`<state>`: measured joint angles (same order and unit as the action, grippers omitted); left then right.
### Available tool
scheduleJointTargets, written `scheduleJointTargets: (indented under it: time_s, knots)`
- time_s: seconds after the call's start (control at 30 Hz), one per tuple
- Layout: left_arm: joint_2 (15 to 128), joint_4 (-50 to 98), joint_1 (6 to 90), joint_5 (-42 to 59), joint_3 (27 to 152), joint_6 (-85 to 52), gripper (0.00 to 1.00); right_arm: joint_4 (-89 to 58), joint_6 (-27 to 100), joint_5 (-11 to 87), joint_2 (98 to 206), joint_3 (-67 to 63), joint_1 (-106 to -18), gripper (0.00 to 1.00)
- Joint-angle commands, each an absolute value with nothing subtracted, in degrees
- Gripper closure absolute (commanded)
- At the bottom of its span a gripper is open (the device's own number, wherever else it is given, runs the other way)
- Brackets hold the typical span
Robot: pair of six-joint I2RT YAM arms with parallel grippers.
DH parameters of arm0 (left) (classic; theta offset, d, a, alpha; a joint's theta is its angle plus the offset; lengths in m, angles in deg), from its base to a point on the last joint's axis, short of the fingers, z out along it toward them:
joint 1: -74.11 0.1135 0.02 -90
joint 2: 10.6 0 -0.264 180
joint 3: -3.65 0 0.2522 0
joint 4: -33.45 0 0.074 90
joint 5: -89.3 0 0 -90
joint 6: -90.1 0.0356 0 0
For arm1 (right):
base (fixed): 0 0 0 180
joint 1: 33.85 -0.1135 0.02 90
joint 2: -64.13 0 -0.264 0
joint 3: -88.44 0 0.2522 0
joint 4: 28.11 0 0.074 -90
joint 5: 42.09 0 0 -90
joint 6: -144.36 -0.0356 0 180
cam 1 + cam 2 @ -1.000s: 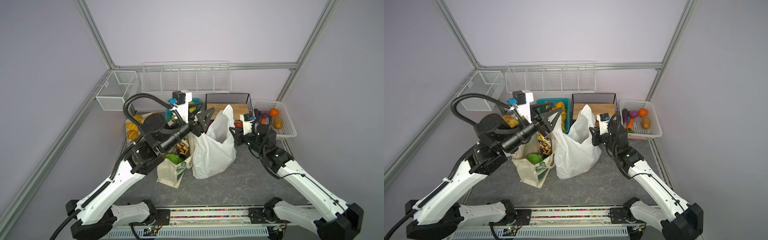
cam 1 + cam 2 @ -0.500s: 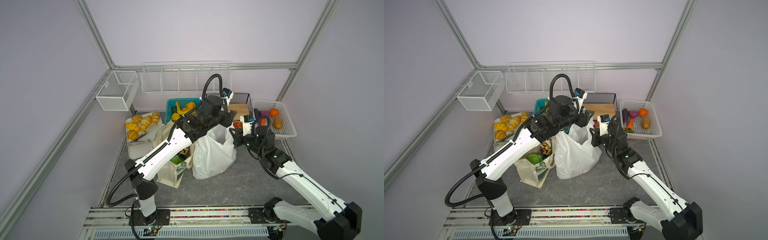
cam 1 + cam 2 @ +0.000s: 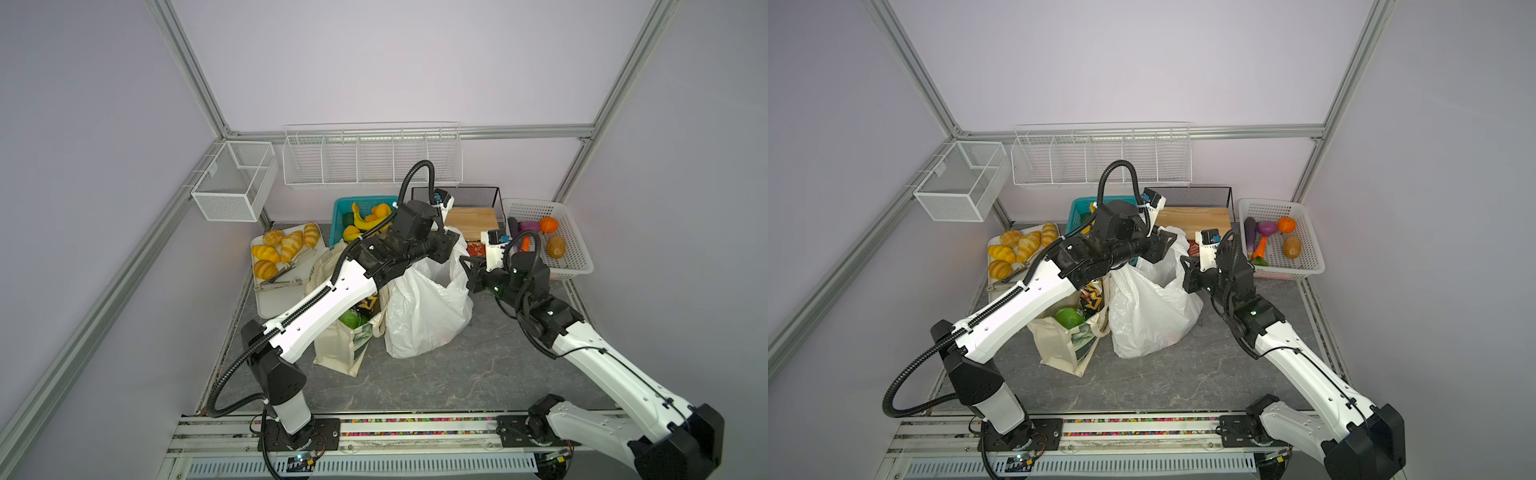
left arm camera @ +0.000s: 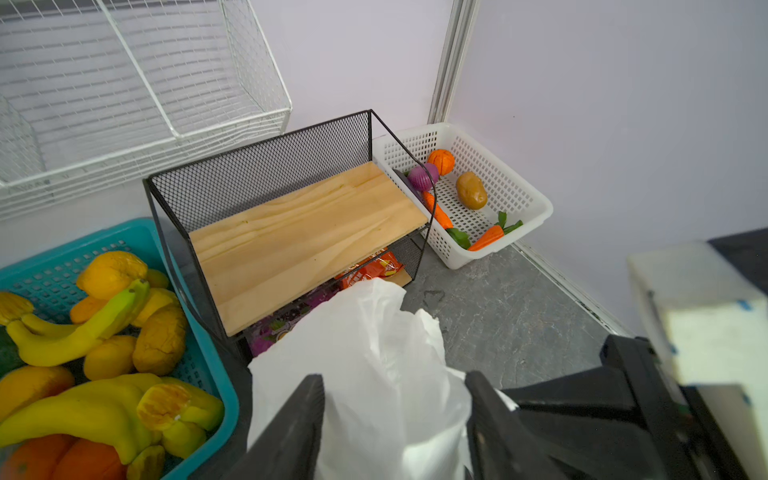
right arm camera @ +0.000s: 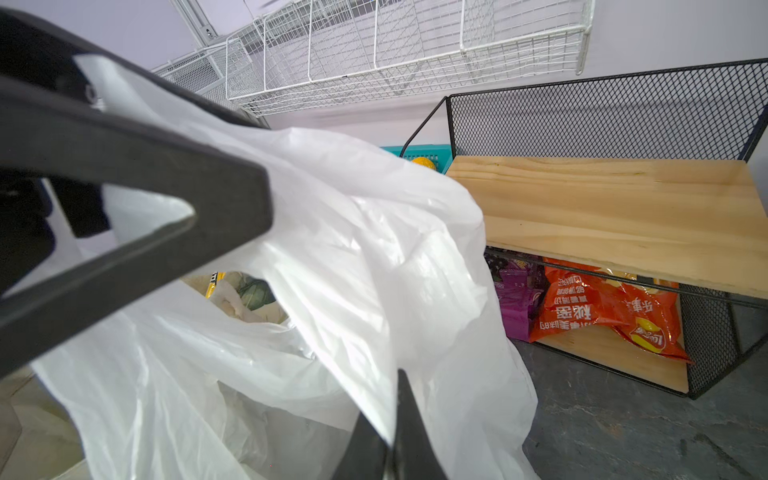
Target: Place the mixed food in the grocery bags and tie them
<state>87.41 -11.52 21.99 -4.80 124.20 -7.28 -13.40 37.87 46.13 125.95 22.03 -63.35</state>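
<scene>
Over on the grey bench (image 3: 457, 374), the left fingers (image 4: 291, 428) sit half-spread astride the top of the thin translucent white plastic carrier bag (image 3: 424, 316). The right fingers (image 5: 409, 432) pinch its rim tight. Just beside it, the cream canvas tote (image 3: 338, 353) holds the bright green round item (image 3: 351, 321) and the black-and-yellow zigzag snack bag (image 3: 1092, 297).

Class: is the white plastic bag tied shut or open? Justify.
Open. The white plastic bag shows a gaping mouth in both top views; no knot visible.
</scene>
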Motion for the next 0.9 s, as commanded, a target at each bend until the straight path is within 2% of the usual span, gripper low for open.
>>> scheduleJointTargets:
  time_s: [0.0,0.07,0.13,0.2,0.23,0.3,0.43,0.47,0.53,0.7,0.87]
  knots:
    - [85.7,-8.8,22.0,-1.2,123.8,-7.3,0.55,-15.0,38.1,45.7,126.0,21.7,-63.3,0.92]
    - [85.9,-8.4,22.1,0.4,124.1,-6.6,0.65,-15.6,38.2,45.0,126.2,21.7,-63.3,0.92]
    - [86.1,-8.5,22.3,3.1,125.0,-5.9,0.78,-16.3,39.4,43.4,126.2,21.8,-63.3,0.9]
    - [85.9,-9.2,22.8,6.7,126.1,-4.6,0.93,-16.2,42.6,41.1,125.6,21.8,-63.3,0.81]
    - [85.7,-9.7,23.0,8.4,126.4,-4.0,0.97,-15.8,44.5,40.3,125.0,21.9,-63.2,0.74]
    - [84.7,-10.9,23.6,12.4,126.2,-2.5,1.0,-14.1,49.8,38.9,122.9,21.9,-63.1,0.51]
    - [82.2,-11.7,24.9,20.5,124.7,-0.2,1.0,-11.5,56.6,36.3,118.2,22.5,-61.6,0.26]
    - [81.7,-11.8,25.3,22.2,124.4,0.1,1.0,-11.1,57.6,35.7,117.2,22.7,-61.0,0.14]
    - [81.0,-12.6,25.6,25.6,124.4,1.1,1.0,-10.4,59.4,34.9,115.5,23.0,-59.9,0.01]
    - [80.7,-16.4,25.8,32.5,126.0,3.5,1.0,-10.2,63.9,27.3,112.7,23.1,-57.1,0.08]
    - [81.2,-19.3,25.8,35.9,127.1,5.4,1.0,-8.7,67.0,18.6,115.4,19.6,-55.3,0.1]
